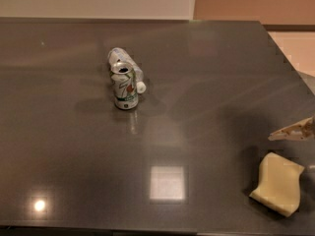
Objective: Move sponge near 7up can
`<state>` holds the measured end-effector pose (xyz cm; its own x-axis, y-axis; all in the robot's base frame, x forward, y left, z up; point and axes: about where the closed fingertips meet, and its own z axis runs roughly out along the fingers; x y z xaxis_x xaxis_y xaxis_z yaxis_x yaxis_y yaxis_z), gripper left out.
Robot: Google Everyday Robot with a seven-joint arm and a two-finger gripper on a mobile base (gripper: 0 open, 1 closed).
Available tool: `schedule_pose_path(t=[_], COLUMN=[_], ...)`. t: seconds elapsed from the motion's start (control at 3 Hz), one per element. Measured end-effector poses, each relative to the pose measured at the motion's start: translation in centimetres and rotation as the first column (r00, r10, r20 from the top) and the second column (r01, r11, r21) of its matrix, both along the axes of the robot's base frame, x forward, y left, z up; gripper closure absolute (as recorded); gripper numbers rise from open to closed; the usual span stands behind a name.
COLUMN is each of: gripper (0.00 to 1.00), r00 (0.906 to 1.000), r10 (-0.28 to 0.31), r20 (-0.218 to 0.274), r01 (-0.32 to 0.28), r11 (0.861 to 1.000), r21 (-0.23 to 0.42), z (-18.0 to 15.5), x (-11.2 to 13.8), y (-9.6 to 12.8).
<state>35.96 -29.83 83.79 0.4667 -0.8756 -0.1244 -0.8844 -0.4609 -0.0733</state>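
Note:
The sponge [278,183] is a pale yellow foam slab with a wavy bend, lying flat near the front right corner of the dark table [197,107]. The 7up can [125,87] stands upright left of the table's middle, silver-white with green lettering and a dark hole in its top. My gripper [293,131] shows only as a pale tip at the right edge, just above and behind the sponge and not touching it. The rest of the arm is out of view. The sponge and the can are far apart.
A silvery-clear bottle [121,59] with a white cap [141,87] lies on its side right behind the can, touching it. The table's right edge runs close to the sponge. Bright light reflections sit on the front of the tabletop.

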Motion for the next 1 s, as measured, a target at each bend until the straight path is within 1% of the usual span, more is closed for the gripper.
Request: schedule_pose_path(t=[0.33,0.67,1.0], gripper=[0.41,0.64,0.87], r00=[0.9985,0.9971,0.9957], r10=[0.054,0.073,0.090], r20=[-0.011,-0.024,-0.024], r01=[-0.054,-0.074,-0.091], r11=[0.998,0.996,0.995], r21=[-0.019,-0.040,-0.032], z=[-0.4,-0.6,-0.1], x=[-0.5,-0.6,-0.7], y=[-2.9,-4.3,-4.1])
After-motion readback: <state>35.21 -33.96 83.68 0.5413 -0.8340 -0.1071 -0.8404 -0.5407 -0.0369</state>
